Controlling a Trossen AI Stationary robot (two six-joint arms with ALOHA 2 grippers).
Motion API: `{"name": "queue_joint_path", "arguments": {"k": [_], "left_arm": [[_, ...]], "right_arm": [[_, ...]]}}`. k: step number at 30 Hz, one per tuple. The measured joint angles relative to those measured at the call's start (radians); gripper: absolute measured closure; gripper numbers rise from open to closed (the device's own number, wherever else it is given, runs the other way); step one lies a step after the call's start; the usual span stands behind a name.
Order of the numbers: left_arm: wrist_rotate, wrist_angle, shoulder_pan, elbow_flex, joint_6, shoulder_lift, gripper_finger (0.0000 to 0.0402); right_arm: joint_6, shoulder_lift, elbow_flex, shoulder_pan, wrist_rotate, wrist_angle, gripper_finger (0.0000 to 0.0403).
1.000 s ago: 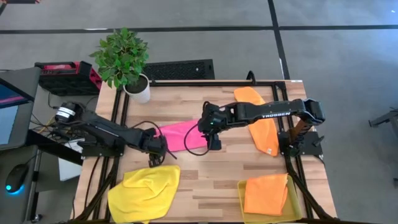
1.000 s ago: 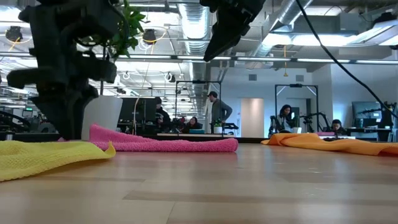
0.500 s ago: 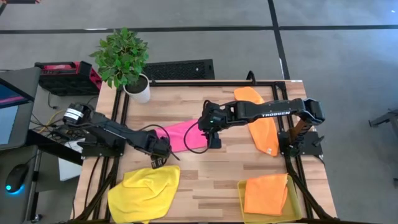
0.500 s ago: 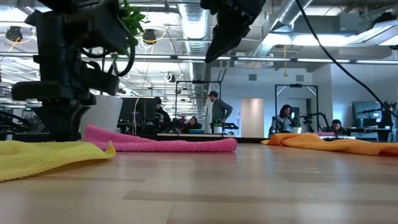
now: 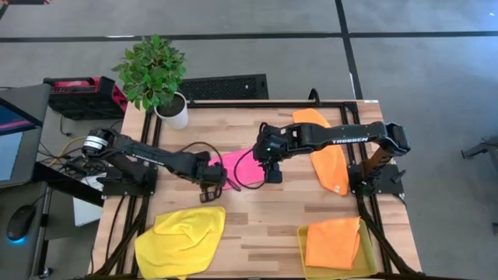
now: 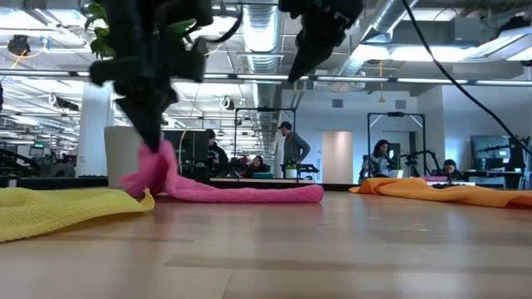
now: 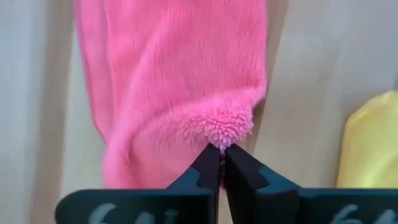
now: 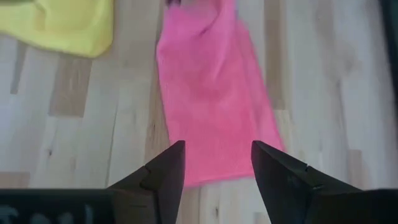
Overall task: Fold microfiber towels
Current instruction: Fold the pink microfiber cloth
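While my left tool (image 7: 222,163) pinches a fuzzy corner of the hot pink towel (image 5: 245,166), bunching its plush pile upward, the rest lies flat on the pale wood-plank worktop (image 5: 264,214). My right tool (image 8: 216,163) hovers spread above its far edge. Nearby sits the rumpled yellow towel (image 5: 183,237).

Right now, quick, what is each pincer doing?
Left pincer: shut on the pink towel.
Right pincer: open above that towel, holding nothing.
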Motion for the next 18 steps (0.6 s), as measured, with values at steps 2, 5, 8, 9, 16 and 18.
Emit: {"name": "queue_joint_path", "arguments": {"k": [2, 5, 8, 9, 16, 18], "left_arm": [[0.0, 0.003, 0.021, 0.051, 0.054, 0.02, 0.04], [0.004, 0.003, 0.054, 0.117, 0.148, 0.077, 0.0401], [0.005, -0.014, 0.088, 0.193, 0.226, 0.151, 0.0401], [0.008, -0.027, 0.102, 0.223, 0.244, 0.172, 0.0401], [0.038, -0.073, 0.176, 0.433, 0.445, 0.269, 0.0401], [0.041, -0.07, 0.187, 0.468, 0.508, 0.285, 0.0401]], "right_arm": [[0.01, -0.025, -0.001, -0.006, 0.001, -0.031, 0.0198], [0.019, -0.059, -0.001, -0.015, 0.001, -0.048, 0.02], [0.019, -0.092, -0.001, -0.021, 0.001, -0.064, 0.02], [0.019, -0.099, -0.001, -0.021, 0.001, -0.075, 0.02], [0.022, -0.119, -0.001, -0.021, 0.001, -0.136, 0.0199], [0.027, -0.12, -0.001, -0.021, 0.001, -0.146, 0.02]]}}
